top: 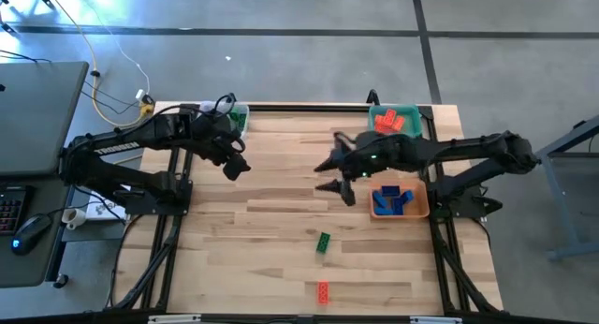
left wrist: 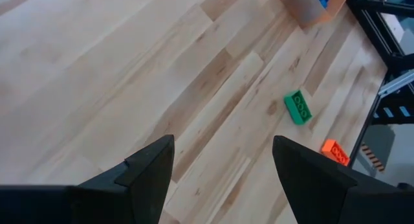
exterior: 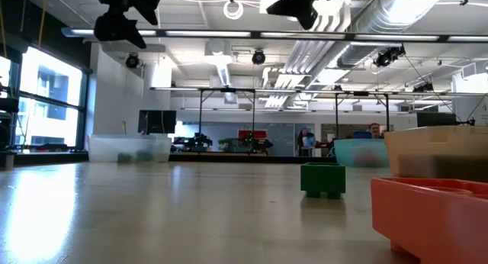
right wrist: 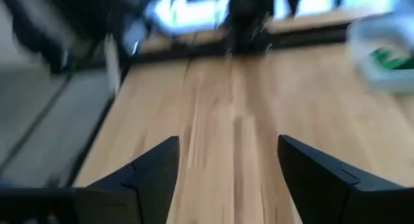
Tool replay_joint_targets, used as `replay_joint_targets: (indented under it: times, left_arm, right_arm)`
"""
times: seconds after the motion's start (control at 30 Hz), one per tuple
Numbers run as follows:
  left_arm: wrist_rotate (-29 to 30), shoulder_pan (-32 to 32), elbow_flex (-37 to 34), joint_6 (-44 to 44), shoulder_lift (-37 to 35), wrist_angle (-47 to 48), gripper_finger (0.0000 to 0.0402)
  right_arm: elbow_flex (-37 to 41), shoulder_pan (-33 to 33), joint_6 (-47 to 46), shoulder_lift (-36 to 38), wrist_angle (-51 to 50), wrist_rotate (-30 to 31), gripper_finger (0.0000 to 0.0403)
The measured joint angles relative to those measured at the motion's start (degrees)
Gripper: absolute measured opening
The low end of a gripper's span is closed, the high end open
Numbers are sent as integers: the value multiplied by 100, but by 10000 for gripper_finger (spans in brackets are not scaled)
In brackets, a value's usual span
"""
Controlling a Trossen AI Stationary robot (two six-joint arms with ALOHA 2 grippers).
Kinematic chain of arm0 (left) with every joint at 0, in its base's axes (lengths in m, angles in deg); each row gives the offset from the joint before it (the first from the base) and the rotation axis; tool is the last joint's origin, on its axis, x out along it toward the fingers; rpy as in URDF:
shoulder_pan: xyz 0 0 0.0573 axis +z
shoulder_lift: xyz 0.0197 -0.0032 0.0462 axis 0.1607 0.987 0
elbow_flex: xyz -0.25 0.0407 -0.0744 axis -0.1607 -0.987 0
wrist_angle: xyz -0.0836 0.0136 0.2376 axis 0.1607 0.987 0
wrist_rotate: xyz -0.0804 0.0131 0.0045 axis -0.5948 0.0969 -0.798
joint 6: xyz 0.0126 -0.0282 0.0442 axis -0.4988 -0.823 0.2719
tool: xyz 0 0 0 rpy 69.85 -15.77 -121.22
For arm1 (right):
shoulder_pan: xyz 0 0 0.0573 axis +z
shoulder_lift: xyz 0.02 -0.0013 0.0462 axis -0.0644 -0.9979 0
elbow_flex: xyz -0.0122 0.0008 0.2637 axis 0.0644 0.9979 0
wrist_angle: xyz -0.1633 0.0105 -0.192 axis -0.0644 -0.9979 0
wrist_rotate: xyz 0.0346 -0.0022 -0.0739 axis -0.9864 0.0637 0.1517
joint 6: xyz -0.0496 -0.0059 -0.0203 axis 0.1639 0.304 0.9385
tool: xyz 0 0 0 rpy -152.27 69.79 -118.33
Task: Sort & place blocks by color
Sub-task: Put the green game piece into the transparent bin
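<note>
Two blocks lie loose on the table: a green block (top: 323, 242) (left wrist: 298, 107) (exterior: 322, 178) and a red block (top: 323, 291) (left wrist: 336, 151) (exterior: 431, 218) nearer the near edge. Blue blocks (top: 393, 201) fill the orange tray (top: 423, 210), red blocks (top: 390, 122) sit in the teal tray (top: 412, 111), green blocks (top: 240, 121) in the clear tray (top: 241, 109) (right wrist: 388, 56). My left gripper (top: 235, 165) (left wrist: 223, 166) hovers open above the table's left half. My right gripper (top: 337, 189) (right wrist: 226, 169) hovers open left of the orange tray, holding nothing.
Bare wooden table lies between the two grippers and toward the near edge around the loose blocks. The trays stand along the far edge and right side. A desk with a laptop, mouse and cables (top: 28, 174) stands off the table's left.
</note>
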Motion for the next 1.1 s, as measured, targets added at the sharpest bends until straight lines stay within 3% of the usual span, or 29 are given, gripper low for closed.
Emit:
replay_joint_targets:
  times: [0.13,0.3,0.73,1.1]
  left_arm:
    - [11,-60,-1,-151,0,1,250]
    - [132,-72,-2,-164,2,2,250]
    - [551,-70,-4,-206,55,-3,250]
    - [557,-70,-4,-208,55,-3,250]
  right_arm:
    - [-247,218,964,-328,-811,-421,248]
    - [-256,539,1906,-652,-1006,-477,248]
    - [-256,1006,3351,-1710,-1182,-458,248]
    - [-256,1360,4104,-2375,-1232,-462,248]
